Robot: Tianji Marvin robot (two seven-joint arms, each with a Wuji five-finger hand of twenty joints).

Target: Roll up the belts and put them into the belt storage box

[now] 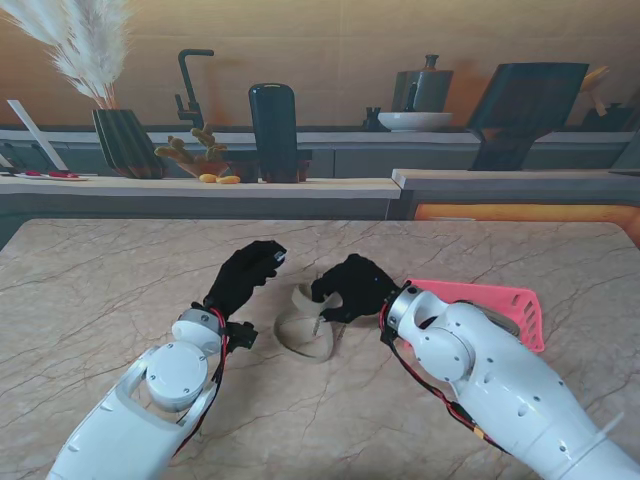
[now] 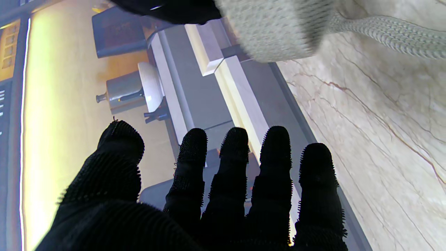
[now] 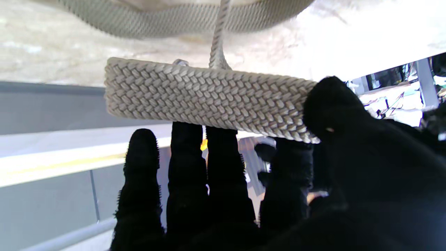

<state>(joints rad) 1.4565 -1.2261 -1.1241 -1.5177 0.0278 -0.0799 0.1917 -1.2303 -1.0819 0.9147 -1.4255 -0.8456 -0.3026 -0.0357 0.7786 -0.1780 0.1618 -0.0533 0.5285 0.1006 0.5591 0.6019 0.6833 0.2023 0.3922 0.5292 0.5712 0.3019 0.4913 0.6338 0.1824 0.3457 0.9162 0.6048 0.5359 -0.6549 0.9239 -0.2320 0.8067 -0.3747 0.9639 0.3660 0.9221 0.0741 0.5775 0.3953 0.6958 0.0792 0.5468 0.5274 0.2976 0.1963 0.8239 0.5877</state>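
A beige woven belt [image 1: 303,325] lies in a loose loop on the marble table, between my two black-gloved hands. My right hand [image 1: 350,288] is shut on one end of it; the right wrist view shows the braided strap [image 3: 209,96] pinched between thumb and fingers [image 3: 223,167]. My left hand [image 1: 243,276] hovers just left of the loop, fingers [image 2: 237,174] spread and holding nothing. The belt [image 2: 278,31] shows in the left wrist view. The pink belt storage box [image 1: 500,300] sits to the right, partly hidden behind my right forearm.
The marble table [image 1: 100,290] stretches wide to the left and far side. Behind its far edge runs a counter [image 1: 200,185] with a vase, a dark bottle [image 1: 273,130] and a bowl.
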